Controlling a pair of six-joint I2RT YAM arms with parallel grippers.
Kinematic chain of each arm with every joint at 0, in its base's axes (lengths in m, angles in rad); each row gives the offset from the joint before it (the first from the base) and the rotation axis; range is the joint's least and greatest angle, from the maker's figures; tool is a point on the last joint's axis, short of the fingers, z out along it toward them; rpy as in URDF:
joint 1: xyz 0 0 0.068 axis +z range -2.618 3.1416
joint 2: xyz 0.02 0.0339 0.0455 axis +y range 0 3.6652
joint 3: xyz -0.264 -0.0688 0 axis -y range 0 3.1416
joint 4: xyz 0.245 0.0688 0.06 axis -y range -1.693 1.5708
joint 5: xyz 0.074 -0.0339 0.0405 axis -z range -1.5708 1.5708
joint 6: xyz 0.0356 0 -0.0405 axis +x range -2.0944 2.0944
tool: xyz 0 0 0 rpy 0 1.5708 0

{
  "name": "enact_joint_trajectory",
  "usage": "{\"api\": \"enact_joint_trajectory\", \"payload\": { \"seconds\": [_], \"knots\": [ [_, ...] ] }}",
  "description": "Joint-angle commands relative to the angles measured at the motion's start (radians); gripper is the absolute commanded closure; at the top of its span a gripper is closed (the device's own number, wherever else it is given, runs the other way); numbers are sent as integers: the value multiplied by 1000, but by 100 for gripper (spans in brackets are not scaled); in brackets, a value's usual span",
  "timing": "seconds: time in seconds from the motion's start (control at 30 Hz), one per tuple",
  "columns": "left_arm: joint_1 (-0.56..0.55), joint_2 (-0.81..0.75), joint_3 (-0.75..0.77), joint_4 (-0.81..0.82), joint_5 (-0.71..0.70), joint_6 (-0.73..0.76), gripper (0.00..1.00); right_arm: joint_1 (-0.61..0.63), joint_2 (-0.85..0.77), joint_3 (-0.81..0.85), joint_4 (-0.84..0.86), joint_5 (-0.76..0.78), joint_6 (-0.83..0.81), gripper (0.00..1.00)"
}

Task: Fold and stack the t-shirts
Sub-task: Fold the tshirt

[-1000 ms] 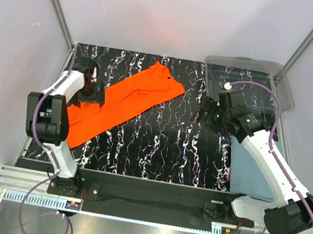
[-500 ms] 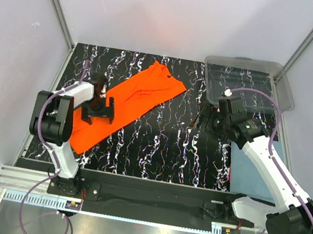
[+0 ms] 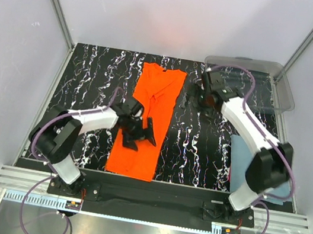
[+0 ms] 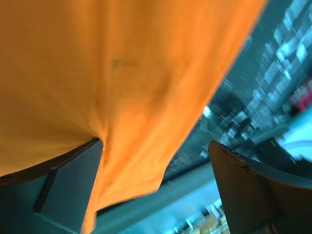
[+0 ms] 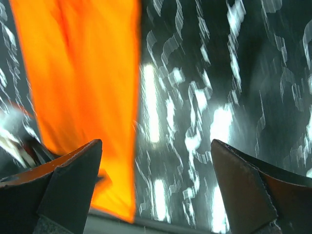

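So, orange shirt [image 3: 158, 93] lies as a long strip from 12 to 6 mid-table. Left gripper [image 3: 141, 138] is over its lower half, jaws spread. Right gripper [image 3: 200, 97], also spread, empty, at 1 by the bin [image 3: 270, 82]. Blue shirt [image 3: 240, 161] at 4.

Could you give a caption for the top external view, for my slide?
Orange t-shirt flat on marbled table; left hand open over it, right hand open alongside.
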Motion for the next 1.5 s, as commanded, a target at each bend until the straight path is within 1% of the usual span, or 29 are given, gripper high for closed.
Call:
{"api": "enact_joint_trajectory", "payload": {
  "seconds": [0.0,0.03,0.07,0.13,0.17,0.2,0.23,0.27,0.3,0.33,0.37,0.4,0.43,0.47,0.57,0.67,0.77,0.9,0.93,0.97,1.0,1.1,1.27,1.4,1.47],
  "knots": [
    [-64,-11,14,108,88,-158,1,-1,154,190,36,4,-116,0],
    [-73,-29,19,108,78,-159,1,-1,191,228,34,2,-130,0],
    [-81,-73,22,108,59,-158,1,-1,261,302,36,-1,-148,0],
    [-84,-129,22,102,23,-147,1,-1,331,377,36,-12,-168,0],
    [-83,-193,22,91,3,-137,1,-1,396,446,34,-36,-164,0],
    [-83,-224,24,79,-18,-124,1,-1,430,480,36,-44,-161,0],
    [-83,-254,25,50,-72,-95,1,1,493,514,36,-53,-161,0],
    [-78,-355,42,-21,-183,-43,1,16,589,651,22,-41,-153,0],
    [-78,-388,42,-46,-184,-25,1,16,590,652,22,-41,-153,0],
    [-71,-415,44,-69,-254,-6,1,24,648,687,16,-24,-153,0],
    [-48,-440,44,-89,-288,8,1,34,676,760,1,-14,-152,0],
    [-31,-493,36,-112,-314,38,1,56,706,799,-10,52,-152,0],
    [-8,-517,28,-117,-337,55,1,70,760,874,-22,86,-123,0],
    [39,-544,4,-122,-339,72,1,77,786,909,-41,106,-107,0],
    [129,-624,-50,-116,-333,120,1,114,866,1006,-53,137,-53,0],
    [161,-696,-102,-116,-385,121,1,159,931,1069,-70,172,-37,0],
    [167,-745,-142,-113,-428,129,1,195,958,1065,-79,189,-20,0],
    [181,-761,-173,-105,-411,144,1,223,969,1011,-84,223,-20,0],
    [189,-756,-180,-107,-361,141,1,225,984,1005,-85,232,-24,0],
    [193,-744,-182,-105,-341,138,1,225,992,1008,-99,256,-26,0],
    [198,-732,-185,-103,-304,134,1,223,1010,1020,-105,270,-38,0],
    [201,-689,-190,-103,-258,118,1,222,1049,1065,-131,307,-64,0],
    [203,-657,-200,-107,-172,75,1,205,1159,1198,-148,327,-173,0],
    [204,-644,-228,-94,-161,65,1,165,1210,1269,-142,313,-265,0],
    [206,-631,-245,-94,-156,65,1,147,1244,1319,-121,265,-348,0]
  ]
}}
